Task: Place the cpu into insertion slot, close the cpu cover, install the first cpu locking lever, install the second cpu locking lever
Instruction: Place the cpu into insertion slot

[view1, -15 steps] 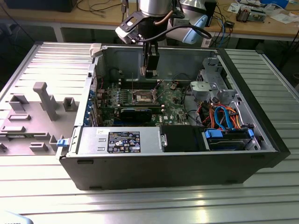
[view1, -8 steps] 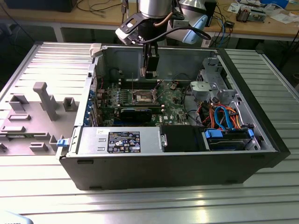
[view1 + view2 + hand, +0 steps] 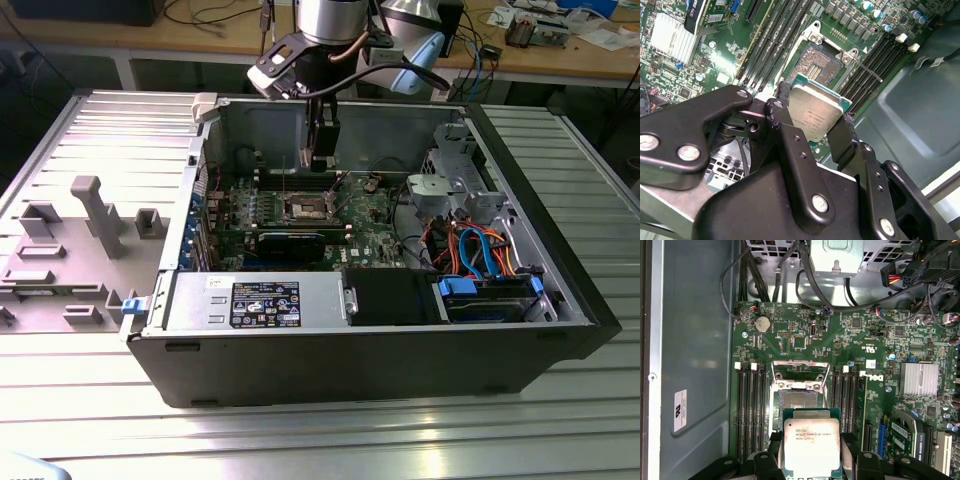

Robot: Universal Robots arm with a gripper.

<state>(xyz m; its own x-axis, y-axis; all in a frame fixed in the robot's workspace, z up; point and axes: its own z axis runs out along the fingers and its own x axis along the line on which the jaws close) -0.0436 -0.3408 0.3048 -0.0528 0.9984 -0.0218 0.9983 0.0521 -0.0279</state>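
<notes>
Hovering inside the open computer case [image 3: 400, 370], the gripper [image 3: 812, 116] clamps the cpu [image 3: 811, 442]; we note the insertion slot [image 3: 798, 399] exposed, cpu cover [image 3: 800, 363] raised.

Open PC case [image 3: 350, 372] on slatted table [image 3: 300, 440], w/ PSU [image 3: 200, 300], blue cables [image 3: 481, 246], grey heatsink [image 3: 919, 379] inside.

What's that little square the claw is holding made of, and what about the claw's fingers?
The cpu: its top looks like silvery-tan metal with a dull sheen, over a green circuit-board edge. The fingers of the gripper look matte black, either metal or hard plastic; I can't tell which.
</notes>
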